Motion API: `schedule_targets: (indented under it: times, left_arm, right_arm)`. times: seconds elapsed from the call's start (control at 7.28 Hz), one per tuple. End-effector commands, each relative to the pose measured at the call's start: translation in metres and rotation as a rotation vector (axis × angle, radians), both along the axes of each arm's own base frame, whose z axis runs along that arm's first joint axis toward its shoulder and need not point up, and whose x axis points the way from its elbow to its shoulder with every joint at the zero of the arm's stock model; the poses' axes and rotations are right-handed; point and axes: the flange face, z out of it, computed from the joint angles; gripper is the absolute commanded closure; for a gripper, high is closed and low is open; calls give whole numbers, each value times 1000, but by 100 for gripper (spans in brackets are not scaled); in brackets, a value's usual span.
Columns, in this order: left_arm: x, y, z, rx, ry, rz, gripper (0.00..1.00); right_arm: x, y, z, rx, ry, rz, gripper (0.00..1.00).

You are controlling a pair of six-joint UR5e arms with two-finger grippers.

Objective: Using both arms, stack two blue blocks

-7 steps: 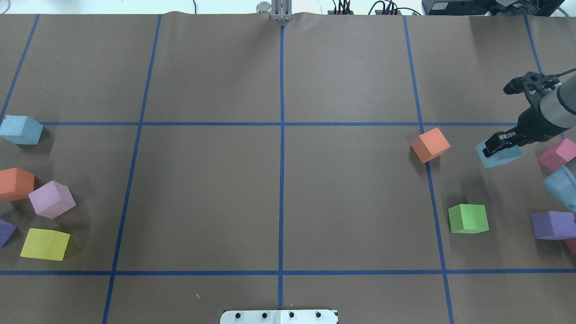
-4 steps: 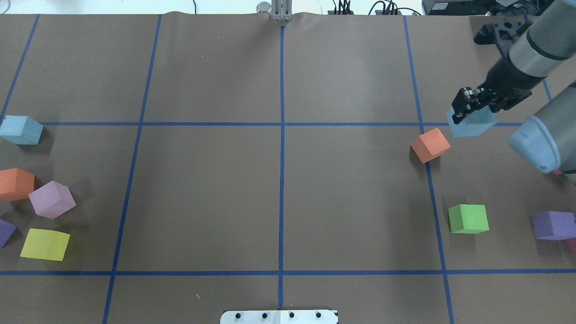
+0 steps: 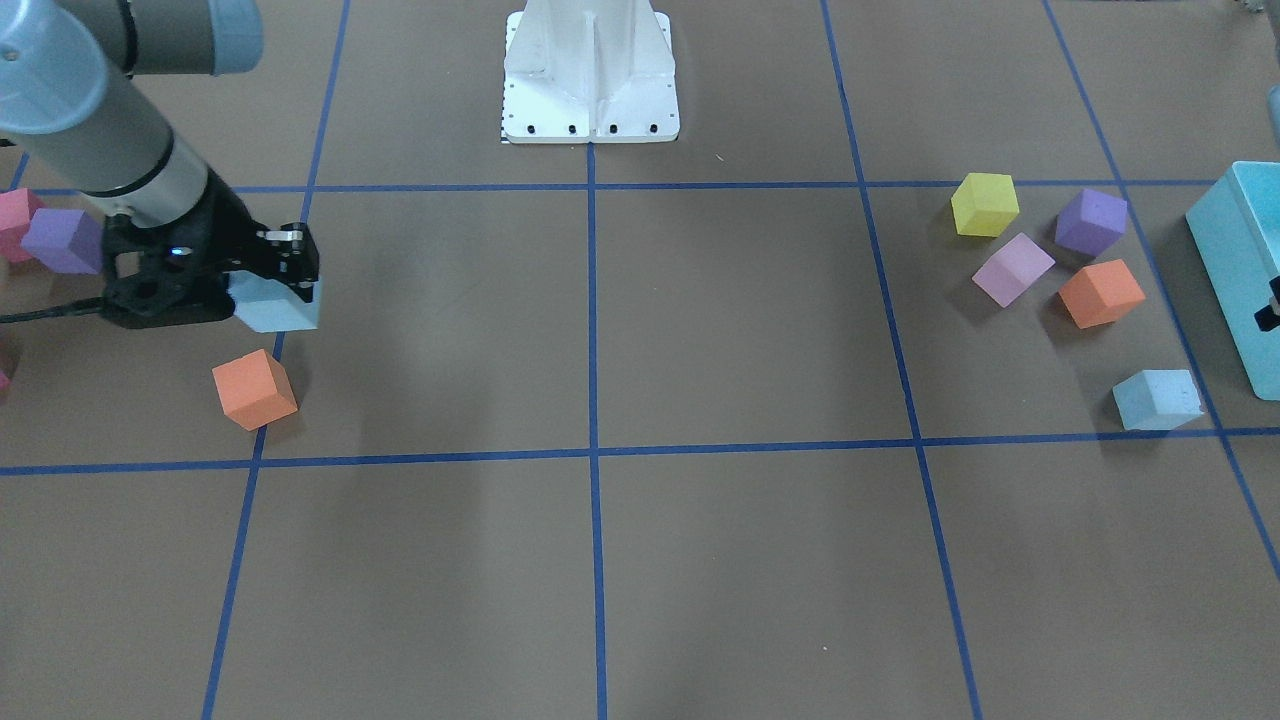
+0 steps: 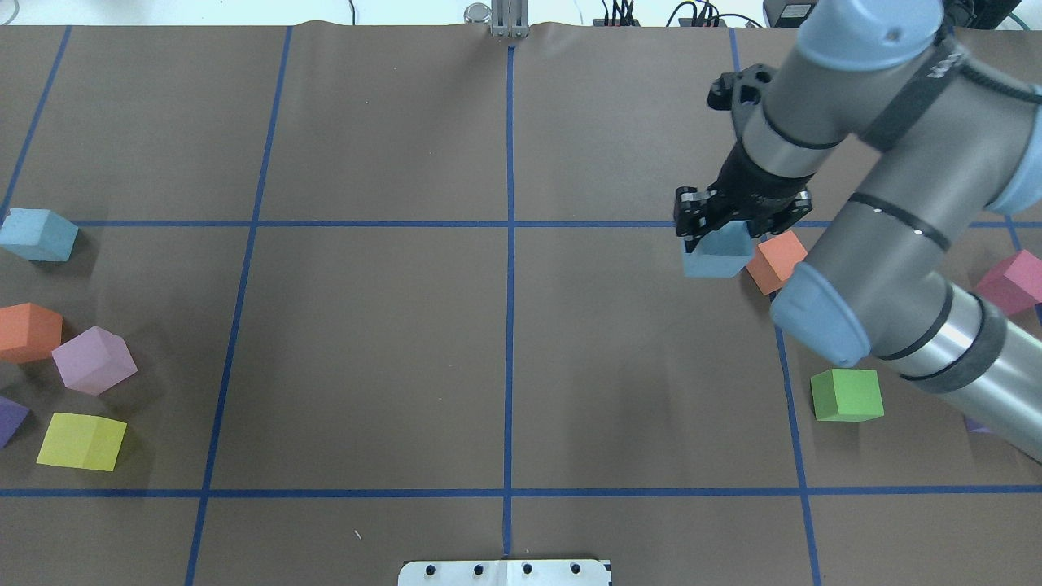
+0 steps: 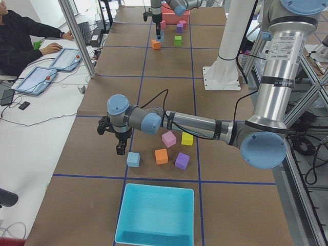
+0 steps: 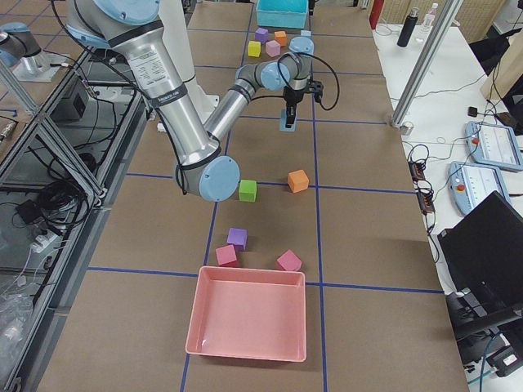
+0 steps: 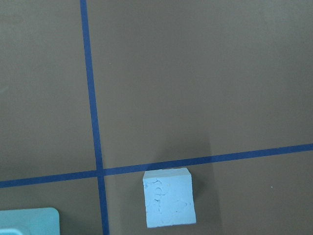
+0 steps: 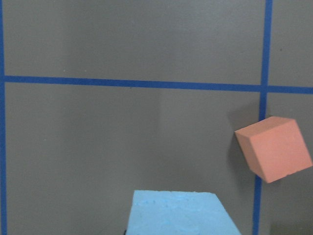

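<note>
My right gripper (image 4: 716, 230) is shut on a pale blue block (image 4: 716, 252) and holds it off the table, just left of an orange cube (image 4: 780, 259). The front view shows the same gripper (image 3: 290, 285) and block (image 3: 275, 305). The held block fills the bottom of the right wrist view (image 8: 178, 213). The other blue block (image 4: 37, 234) lies on the table at the far left, also in the front view (image 3: 1157, 398) and the left wrist view (image 7: 168, 203). My left gripper (image 5: 121, 149) hovers close beside it; I cannot tell whether it is open or shut.
A green cube (image 4: 847, 395) and a pink cube (image 4: 1013, 281) lie on the right. Orange (image 4: 28, 332), lilac (image 4: 94, 360) and yellow (image 4: 81, 441) cubes cluster on the left. A turquoise box (image 5: 156, 215) stands past the left blocks, a pink tray (image 6: 249, 314) past the right ones.
My right gripper has lifted the blue block and carried it left, from the right of the orange cube to its left side. The blocks on the left have not moved.
</note>
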Motion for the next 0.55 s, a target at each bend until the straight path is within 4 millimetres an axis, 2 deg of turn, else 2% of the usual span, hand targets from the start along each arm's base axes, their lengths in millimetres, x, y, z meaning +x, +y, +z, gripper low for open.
schedule_targets:
  times: [0.0,0.14,0.27,0.41]
  left_arm:
    - [30,-15,28,-1,1,-1,2]
    - [48,-19,26,-17,0,7,2]
    - [52,-20,34,-17,-3,-4,2]
    - [67,-18,42,-16,8,-6,2]
  right_arm:
    - [-62,34,-30,-10,4,32,58]
    - [-92,38,-34,-16,-31,65,58]
    - [-128,38,-39,-27,-31,83,58]
    - [-156,39,-49,-23,-13,100,58]
